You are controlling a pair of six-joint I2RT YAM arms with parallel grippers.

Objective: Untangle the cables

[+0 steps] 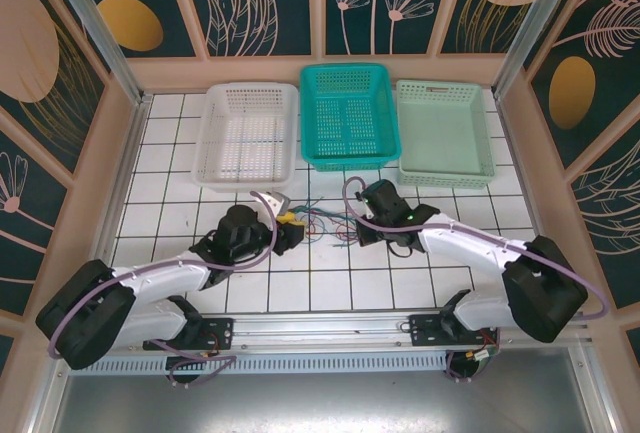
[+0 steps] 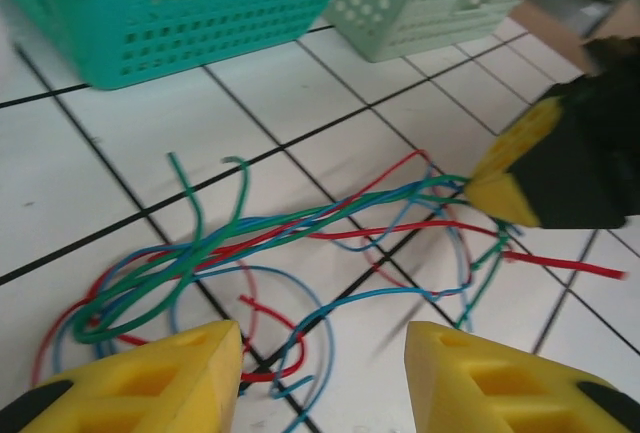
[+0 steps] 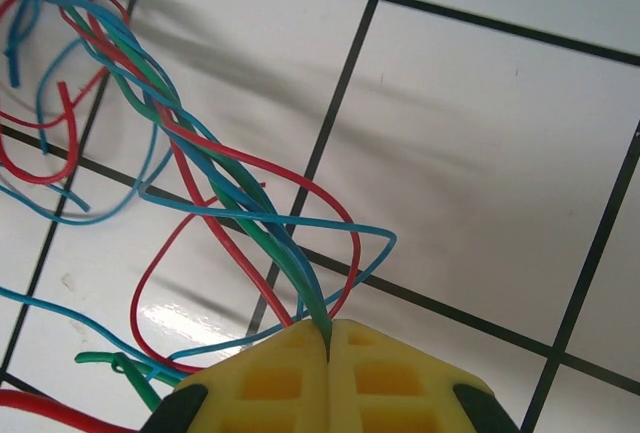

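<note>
Pinching the cables (image 3: 283,251) with my right fingers (image 3: 290,383), left fingers (image 2: 170,378) parted and empty; I worry pulling tightens the tangle.

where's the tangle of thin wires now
The thin red, green and blue cables lie at centre of the top view, between the left claw and the right claw, which pinches some strands, just before the teal plastic basket.

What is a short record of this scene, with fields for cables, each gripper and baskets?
cables: red, green and blue, tangled on the table between the grippers
left gripper: open, over the tangle
right gripper: shut on green and blue cables
baskets: white basket, teal basket, pale green basket, in a row behind the cables
</note>
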